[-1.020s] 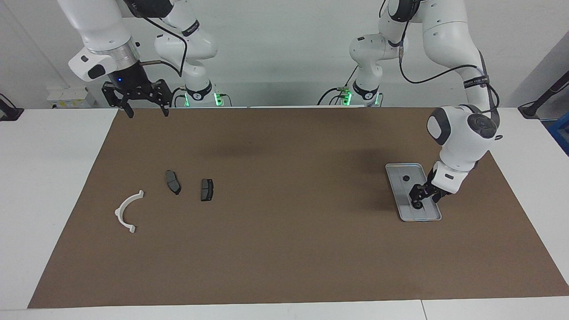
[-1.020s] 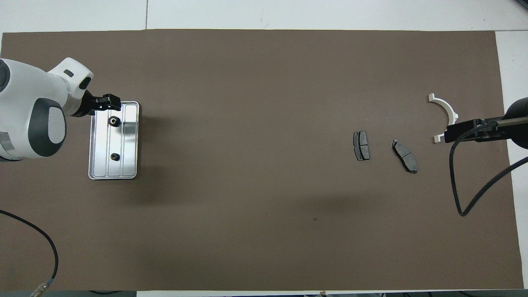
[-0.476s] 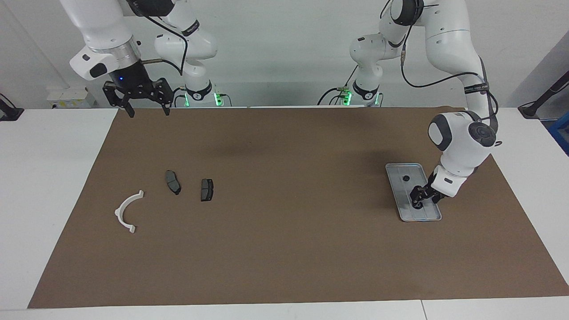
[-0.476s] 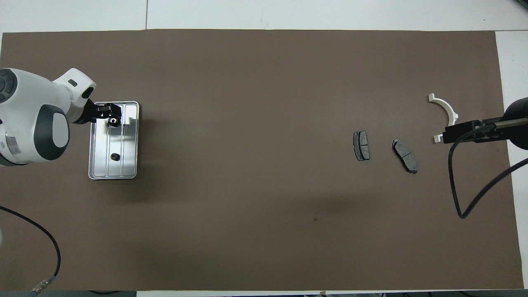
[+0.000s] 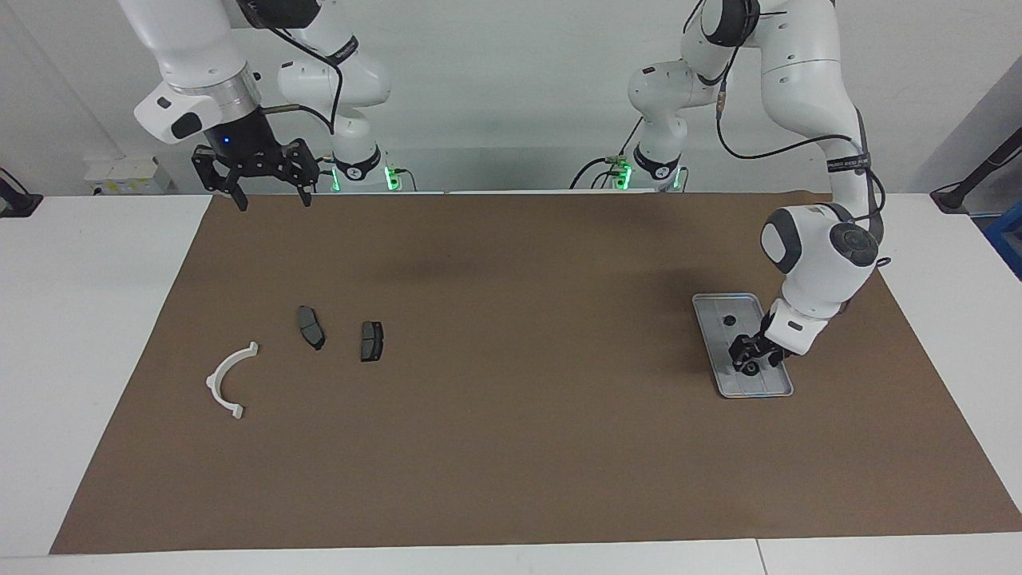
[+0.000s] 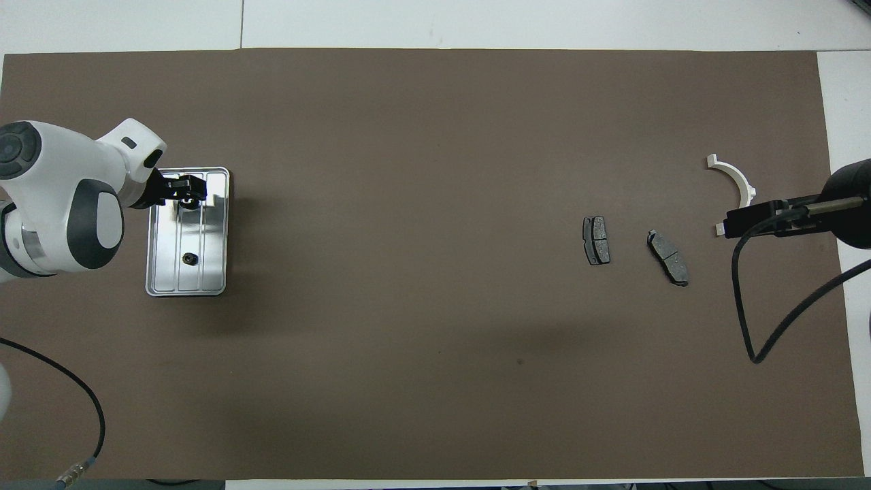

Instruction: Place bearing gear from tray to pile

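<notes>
Left gripper (image 5: pixel 751 362) down in tray (image 5: pixel 708 307), open around bearing gear (image 5: pixel 750 368) at the end farther from robots, presumably for lifting toward pile (image 5: pixel 363 341) at right arm's end of table; second gear (image 5: pixel 728 321) lying loose in tray, nearer robots. Right gripper (image 5: pixel 270 196) waiting aloft, fingers spread, over brown mat (image 5: pixel 511 447) edge.

The left gripper (image 5: pixel 750 358) hangs low near the left arm's table end, bent downward; the right gripper (image 5: pixel 268 192), fingers spread, waits raised above the right arm's table end.
</notes>
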Robot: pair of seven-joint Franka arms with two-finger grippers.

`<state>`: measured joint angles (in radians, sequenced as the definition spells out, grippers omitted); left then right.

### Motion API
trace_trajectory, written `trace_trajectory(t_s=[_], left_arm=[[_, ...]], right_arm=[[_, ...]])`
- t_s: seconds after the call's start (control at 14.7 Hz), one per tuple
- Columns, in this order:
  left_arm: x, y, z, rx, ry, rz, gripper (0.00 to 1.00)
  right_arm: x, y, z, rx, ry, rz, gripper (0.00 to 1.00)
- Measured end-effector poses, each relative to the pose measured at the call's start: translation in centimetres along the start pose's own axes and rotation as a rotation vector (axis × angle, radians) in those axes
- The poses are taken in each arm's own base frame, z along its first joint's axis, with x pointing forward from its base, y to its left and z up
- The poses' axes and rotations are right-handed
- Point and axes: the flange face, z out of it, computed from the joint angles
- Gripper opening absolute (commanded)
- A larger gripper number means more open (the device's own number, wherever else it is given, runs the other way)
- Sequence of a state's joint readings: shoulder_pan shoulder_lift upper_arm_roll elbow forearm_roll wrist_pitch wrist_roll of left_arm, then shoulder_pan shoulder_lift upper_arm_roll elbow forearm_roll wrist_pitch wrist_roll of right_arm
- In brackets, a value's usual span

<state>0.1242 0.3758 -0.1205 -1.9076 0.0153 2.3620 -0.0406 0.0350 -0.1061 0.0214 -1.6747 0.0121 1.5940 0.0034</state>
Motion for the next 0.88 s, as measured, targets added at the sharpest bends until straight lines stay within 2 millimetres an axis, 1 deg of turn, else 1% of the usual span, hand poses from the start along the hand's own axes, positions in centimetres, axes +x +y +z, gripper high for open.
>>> trace_trajectory(t_s=[0.2, 0.41, 0.48, 0.54, 0.68, 0.88], left_arm=[[-0.4, 0.0, 0.7, 0.000, -0.001, 0.001, 0.69], [-0.6, 0.0, 1.2, -0.001, -0.008, 0.001, 0.60], [-0.6, 0.0, 1.3, -0.001, -0.008, 0.001, 0.54], [-0.6, 0.0, 1.3, -0.001, -0.007, 0.001, 0.38], [-0.5, -0.1, 1.2, 0.000, -0.004, 0.001, 0.00], [-0.3, -0.1, 0.8, 0.000, 0.001, 0.000, 0.00]], right_arm=[[0.0, 0.0, 0.0, 0.000, 0.000, 0.000, 1.00], [0.0, 0.0, 0.0, 0.000, 0.000, 0.000, 1.00], [0.0, 0.0, 0.0, 0.000, 0.000, 0.000, 1.00], [0.0, 0.0, 0.0, 0.000, 0.000, 0.000, 1.00], [0.0, 0.0, 0.0, 0.000, 0.000, 0.000, 1.00], [0.0, 0.0, 0.0, 0.000, 0.000, 0.000, 1.00]])
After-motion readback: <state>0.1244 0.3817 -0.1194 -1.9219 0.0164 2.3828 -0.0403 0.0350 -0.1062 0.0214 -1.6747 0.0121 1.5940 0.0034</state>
